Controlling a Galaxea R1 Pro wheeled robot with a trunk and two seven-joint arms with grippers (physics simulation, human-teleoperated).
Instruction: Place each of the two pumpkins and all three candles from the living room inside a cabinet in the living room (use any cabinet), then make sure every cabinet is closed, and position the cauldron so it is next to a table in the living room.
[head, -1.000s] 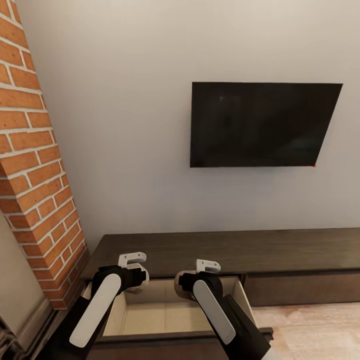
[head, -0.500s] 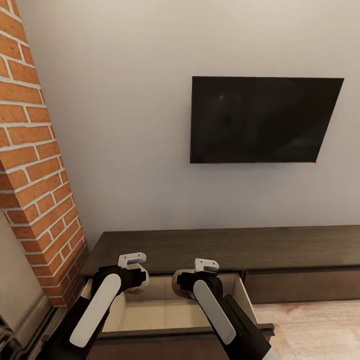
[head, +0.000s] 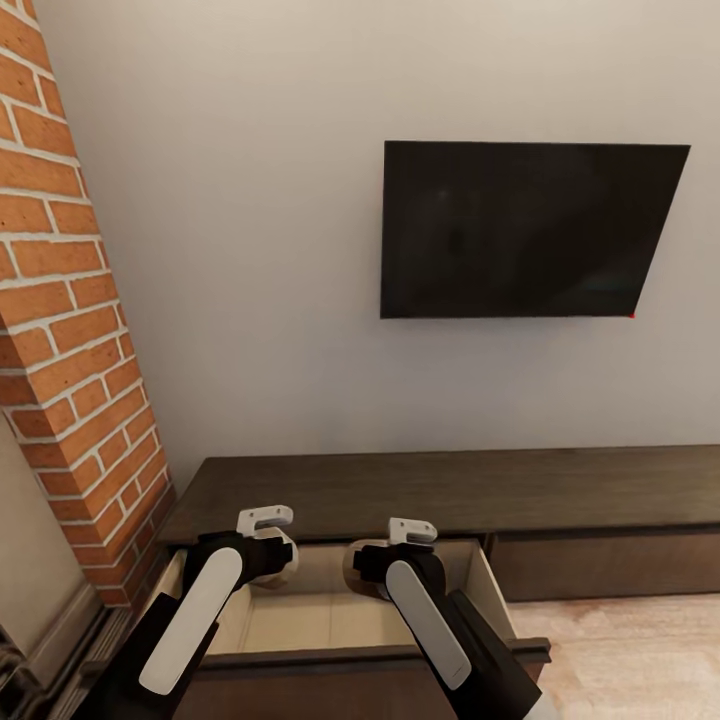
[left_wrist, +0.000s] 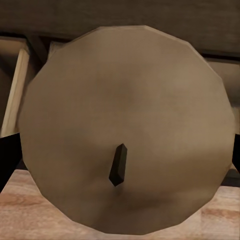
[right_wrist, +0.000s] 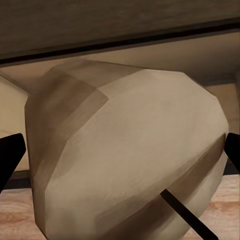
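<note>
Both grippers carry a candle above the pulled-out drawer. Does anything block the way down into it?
Nothing visible does. The left gripper and right gripper each hold a candle over the open drawer of the cabinet, whose visible pale floor is bare.

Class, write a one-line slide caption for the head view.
Both grippers hold candles over the open cabinet drawer.

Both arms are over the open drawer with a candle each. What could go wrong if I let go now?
1. The left gripper and right gripper hold their candles near the back of the open drawer; dropped, the round stubs might roll.
2. Both arms reach in over the drawer front; closing before withdrawing could catch them.
</note>
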